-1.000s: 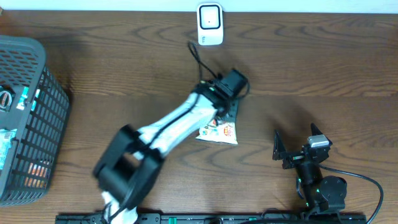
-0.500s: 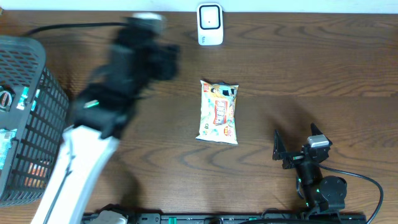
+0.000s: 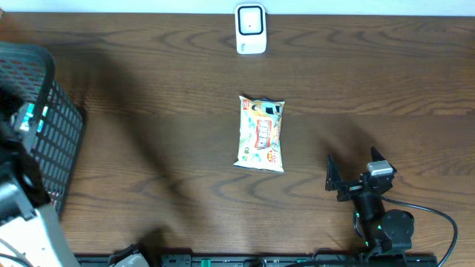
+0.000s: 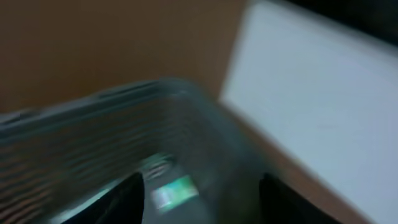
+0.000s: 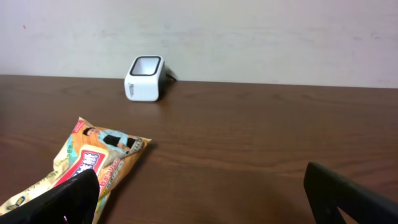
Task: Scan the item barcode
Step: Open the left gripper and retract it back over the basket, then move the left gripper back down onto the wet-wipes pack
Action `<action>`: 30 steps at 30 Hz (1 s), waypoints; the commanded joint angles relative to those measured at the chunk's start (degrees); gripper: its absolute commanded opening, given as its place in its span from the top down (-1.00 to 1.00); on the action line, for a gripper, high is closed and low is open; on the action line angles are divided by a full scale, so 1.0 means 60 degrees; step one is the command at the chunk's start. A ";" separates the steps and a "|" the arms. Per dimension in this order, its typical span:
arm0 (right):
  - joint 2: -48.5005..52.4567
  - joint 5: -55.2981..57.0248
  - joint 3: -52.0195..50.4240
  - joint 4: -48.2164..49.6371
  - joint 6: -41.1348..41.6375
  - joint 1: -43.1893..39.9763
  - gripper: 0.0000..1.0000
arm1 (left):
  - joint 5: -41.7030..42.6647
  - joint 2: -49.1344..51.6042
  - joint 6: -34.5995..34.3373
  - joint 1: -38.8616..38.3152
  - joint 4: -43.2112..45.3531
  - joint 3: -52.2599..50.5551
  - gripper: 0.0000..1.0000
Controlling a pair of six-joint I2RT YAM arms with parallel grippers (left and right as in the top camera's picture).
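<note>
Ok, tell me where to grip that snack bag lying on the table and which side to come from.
Probably best to take the snack bag from above, pinching across its narrow width near the end closest to the robot. It lies flat, long axis pointing at the scanner, so a side approach finds little to catch. The open right gripper sits nearest.

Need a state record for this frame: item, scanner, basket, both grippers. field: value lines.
item: snack packet, lying flat on the table, printed face up, not held
scanner: white scanner, at the far edge, apart from the packet
basket: mesh basket, left end, items inside
left gripper: left gripper at the basket, jaws apart, nothing between them; view blurred
right gripper: right gripper open, empty, near edge, to the packet's right
barcode: not visible in any view
</note>
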 commanded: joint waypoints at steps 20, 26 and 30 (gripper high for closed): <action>-0.0040 0.0007 -0.0004 -0.0040 -0.0138 0.0040 -0.99 | -0.0634 0.2557 0.2889 0.1042 -0.2127 0.1912 -0.28; -0.0040 0.0007 -0.0004 -0.0040 -0.0138 0.0040 -0.98 | 0.1840 0.2692 0.1701 0.0980 -0.2317 0.3169 -0.15; -0.0040 0.0007 -0.0004 -0.0040 -0.0138 0.0040 -0.98 | 0.6244 0.2623 0.0820 0.0707 -0.1851 0.3166 0.39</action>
